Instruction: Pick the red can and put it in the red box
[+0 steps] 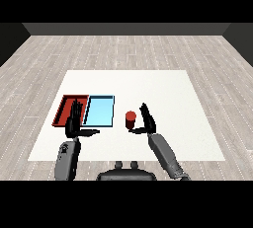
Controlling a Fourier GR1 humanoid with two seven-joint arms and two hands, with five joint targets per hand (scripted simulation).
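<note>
right hand [146, 119] fingers spread beside red can [130, 120] | left hand [75, 121] fingers straight

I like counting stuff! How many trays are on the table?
2. The red tray is on the left, partly behind the left hand. The light blue tray lies right beside it. None seems hidden.

A white desk [163, 89] carries the things. A red tray [64, 105] and a light blue tray [100, 111] lie side by side on its left part. A red can [130, 120] stands upright just right of them.
</note>
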